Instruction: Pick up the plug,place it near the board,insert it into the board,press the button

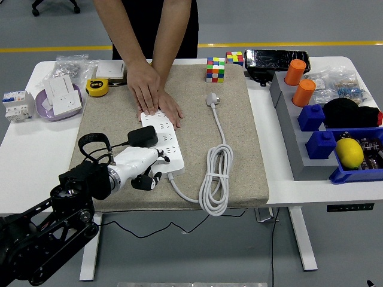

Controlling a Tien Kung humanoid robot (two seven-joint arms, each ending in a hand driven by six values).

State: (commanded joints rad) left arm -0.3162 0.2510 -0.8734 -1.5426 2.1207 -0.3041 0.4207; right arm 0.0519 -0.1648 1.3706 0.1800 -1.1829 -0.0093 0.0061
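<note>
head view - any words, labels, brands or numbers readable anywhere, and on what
None can be read.
Yellow tape measure: dark label, too small to read.
White circuit breaker: markings blurred.
Power strip: no legible print.
Black device at the far edge: glare, nothing legible.

Two orange cups [295, 72], two Rubik's cubes [215, 69], one lemon [349, 152], one tape measure [97, 87].

— What is cut off? The person [149, 30] at the far side, above the chest.

— And hidden? Their hands [152, 89] cover the power strip's [163, 139] far end; its button is too small to tell.
</note>
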